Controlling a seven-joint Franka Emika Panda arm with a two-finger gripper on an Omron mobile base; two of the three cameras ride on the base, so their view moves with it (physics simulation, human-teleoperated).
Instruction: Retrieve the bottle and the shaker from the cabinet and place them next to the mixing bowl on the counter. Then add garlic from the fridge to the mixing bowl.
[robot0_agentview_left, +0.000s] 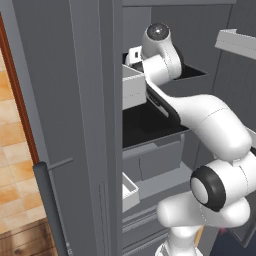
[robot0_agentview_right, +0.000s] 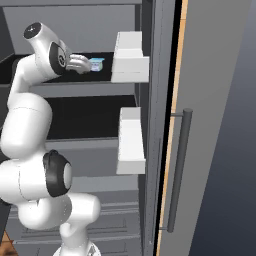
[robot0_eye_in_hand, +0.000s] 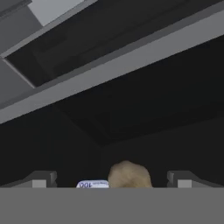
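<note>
Hand view shows the garlic (robot0_eye_in_hand: 129, 174) as a tan bulb low between the two widely spread fingertips (robot0_eye_in_hand: 38, 179), with nothing held yet – a small white labelled pack (robot0_eye_in_hand: 92, 184) lies just to its left. Right base view has the gripper (robot0_agentview_right: 93, 65) reaching onto a black upper shelf (robot0_agentview_right: 75, 117) of the open fridge (robot0_agentview_right: 65, 27). The garlic-fetching step seems to be in hand; next, the fingers need to ease forward around the bulb and close – avoiding the pack.

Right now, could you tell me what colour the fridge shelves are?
Black; the fridge shelves show best in the right base view.
</note>
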